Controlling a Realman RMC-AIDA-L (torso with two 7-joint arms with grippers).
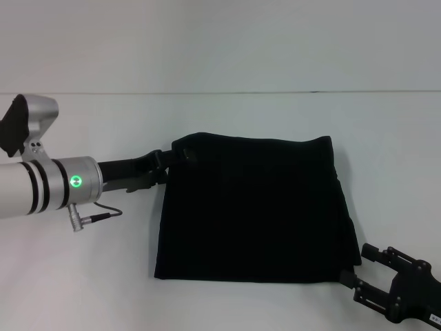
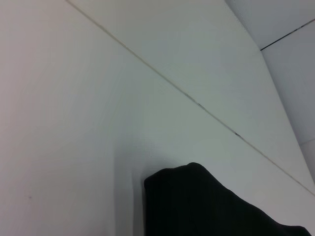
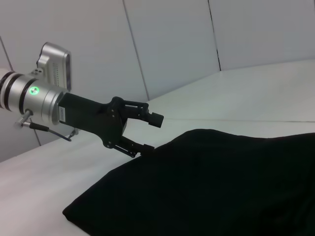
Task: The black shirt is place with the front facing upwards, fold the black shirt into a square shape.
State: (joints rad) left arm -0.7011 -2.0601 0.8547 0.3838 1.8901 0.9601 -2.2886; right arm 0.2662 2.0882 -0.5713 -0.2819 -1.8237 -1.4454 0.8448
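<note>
While I hold the rig at this moment, I record the large plain black cloth shirt lying flat on the white table, folded into a roughly square block near the middle of the surface. No lettering or neck label is visible on the side facing up. Its edges are fairly straight; the far left corner shows a small raised fold, and the right edge slants slightly outward toward the near side.

My left gripper, black, on a silver arm with a green light, reaches in from the left and sits at the far left corner of the shirt. From the right wrist view its two fingers stand spread apart, one above the cloth edge and one at table level, with the lower tip at or touching the fabric; I see no cloth pinched between them. My left wrist view shows only that shirt corner against the table.

My right gripper sits at the near right corner of the shirt, low on the table, just beside the cloth. Its fingers are spread.
</note>
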